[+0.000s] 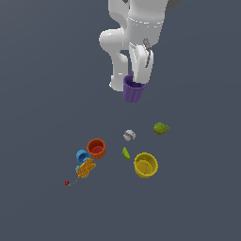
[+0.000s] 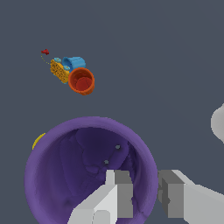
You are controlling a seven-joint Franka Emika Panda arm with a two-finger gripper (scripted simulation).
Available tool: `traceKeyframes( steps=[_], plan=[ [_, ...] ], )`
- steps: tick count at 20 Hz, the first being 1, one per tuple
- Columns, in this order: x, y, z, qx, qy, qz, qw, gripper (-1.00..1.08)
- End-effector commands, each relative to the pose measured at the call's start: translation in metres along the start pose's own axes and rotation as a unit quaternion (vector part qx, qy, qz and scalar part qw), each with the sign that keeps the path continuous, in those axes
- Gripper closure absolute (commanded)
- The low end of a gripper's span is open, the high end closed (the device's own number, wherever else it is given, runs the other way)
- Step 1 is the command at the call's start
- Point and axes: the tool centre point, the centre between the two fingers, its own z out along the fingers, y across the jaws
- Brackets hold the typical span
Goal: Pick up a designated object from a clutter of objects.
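Note:
The designated object, a purple ribbed cup (image 1: 133,91), hangs in the air well above the floor, under the white arm. My gripper (image 1: 138,80) is shut on its rim. In the wrist view the purple cup (image 2: 83,166) fills the lower part of the picture, and my gripper (image 2: 146,192) straddles its wall: one finger (image 2: 119,192) is inside, the other outside. The rest of the clutter of objects lies on the floor below, apart from the cup.
On the floor lie an orange cup (image 1: 96,148), a blue cup (image 1: 82,156), a speckled orange block (image 1: 86,168), a tiny red thing (image 1: 67,182), a grey-white ball (image 1: 129,135), two green pieces (image 1: 161,128) (image 1: 125,153) and a yellow cup (image 1: 145,164).

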Motion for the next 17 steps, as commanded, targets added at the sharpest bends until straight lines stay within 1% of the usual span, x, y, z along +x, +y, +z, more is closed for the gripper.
traceKeyframes(
  steps=[1, 9, 17],
  plan=[
    [-0.005, 0.006, -0.022, 0.0, 0.0, 0.0, 1.0, 1.08],
    [-0.016, 0.017, -0.067, 0.0, -0.001, 0.0, 1.0, 1.08],
    [-0.02, 0.019, -0.081, 0.0, -0.001, 0.0, 1.0, 1.08]
  ],
)
